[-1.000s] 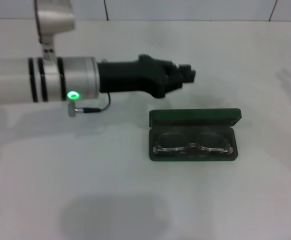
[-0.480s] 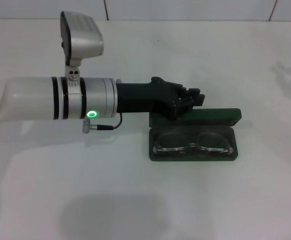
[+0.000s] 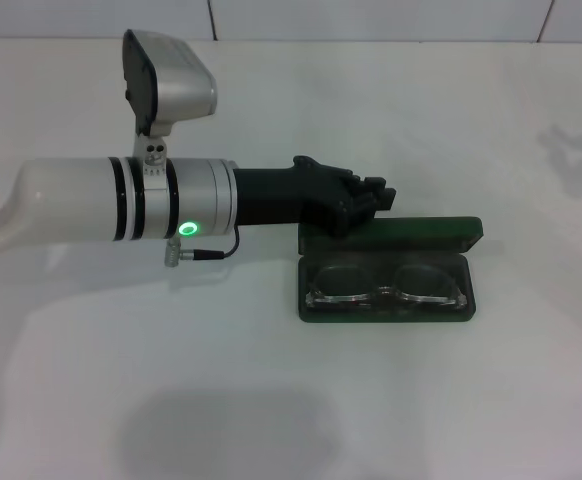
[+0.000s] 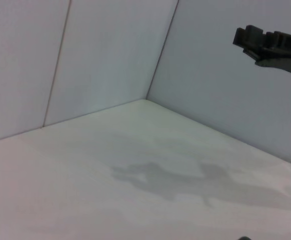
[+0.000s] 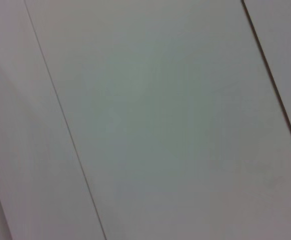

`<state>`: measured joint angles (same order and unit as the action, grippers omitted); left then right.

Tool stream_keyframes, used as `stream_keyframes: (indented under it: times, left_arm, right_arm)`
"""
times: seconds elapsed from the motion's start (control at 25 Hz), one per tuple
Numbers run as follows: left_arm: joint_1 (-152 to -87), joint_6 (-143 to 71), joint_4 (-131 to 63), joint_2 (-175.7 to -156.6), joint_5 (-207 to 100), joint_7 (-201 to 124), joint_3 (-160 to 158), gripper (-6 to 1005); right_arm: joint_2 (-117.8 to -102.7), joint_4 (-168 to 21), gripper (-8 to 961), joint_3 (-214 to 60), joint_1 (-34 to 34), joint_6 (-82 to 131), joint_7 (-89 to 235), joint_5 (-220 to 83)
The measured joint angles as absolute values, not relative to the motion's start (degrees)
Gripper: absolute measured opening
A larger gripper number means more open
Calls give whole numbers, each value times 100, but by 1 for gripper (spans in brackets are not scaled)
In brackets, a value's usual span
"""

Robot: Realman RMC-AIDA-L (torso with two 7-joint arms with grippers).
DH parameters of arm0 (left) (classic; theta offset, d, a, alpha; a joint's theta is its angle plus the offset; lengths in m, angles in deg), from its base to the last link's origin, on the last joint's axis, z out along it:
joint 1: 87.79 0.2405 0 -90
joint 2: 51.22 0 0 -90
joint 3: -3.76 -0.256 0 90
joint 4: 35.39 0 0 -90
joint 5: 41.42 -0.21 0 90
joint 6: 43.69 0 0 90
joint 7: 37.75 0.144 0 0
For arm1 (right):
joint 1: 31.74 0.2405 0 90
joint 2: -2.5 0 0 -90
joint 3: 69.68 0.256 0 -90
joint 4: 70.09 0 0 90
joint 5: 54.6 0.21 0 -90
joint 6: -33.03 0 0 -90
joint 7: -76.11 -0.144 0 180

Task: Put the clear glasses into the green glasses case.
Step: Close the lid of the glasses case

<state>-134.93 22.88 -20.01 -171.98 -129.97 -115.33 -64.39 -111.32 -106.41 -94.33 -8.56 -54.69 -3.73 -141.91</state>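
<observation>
Head view: the clear glasses are lying inside the green glasses case, in its lower tray, with the lid standing open behind them on the white table. The left gripper is being held just above the lid's left end, the arm being stretched flat across the table from the robot's left, wrist camera uppermost. The pincer is nearly clenched, with a small gap left; the fingers are seen end-on as one dark mass. Risk being judged: if the lid is being nudged only at its left end, the light case may be skidded or twisted on the smooth table instead of being closed, and a glasses arm riding high may be pinched by the lid. Left wrist view: only bare table, wall panels and the dark tip of the gripper at the frame edge are being shown; neither case nor glasses are being seen, so contact with the lid cannot be confirmed. Right wrist view: only pale wall panels with seams are being shown; the right gripper is not being seen in any view.
</observation>
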Motion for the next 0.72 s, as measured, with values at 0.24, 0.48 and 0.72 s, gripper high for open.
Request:
stream_keyframes:
  times: [0.24,0.48,0.72]
  left_arm:
    - [-13481,2276,-2009,-17198,-12877,-11527,-6761,172]
    - [-13452,2276,-2009,-17198,-12858,-11525,-6796,171]
    - [-13447,2306,-2009,-17197,-12851,-11525,-6997,171]
  right_arm:
    - [-11143,-10638,251,-9429,-830,-5437,-370,-14192]
    - [-11163,-10639,257,-9429,-811,-5433,-369,-14197]
    - [-11173,-10624,263,-9429,-810,-5410,-369,-14201]
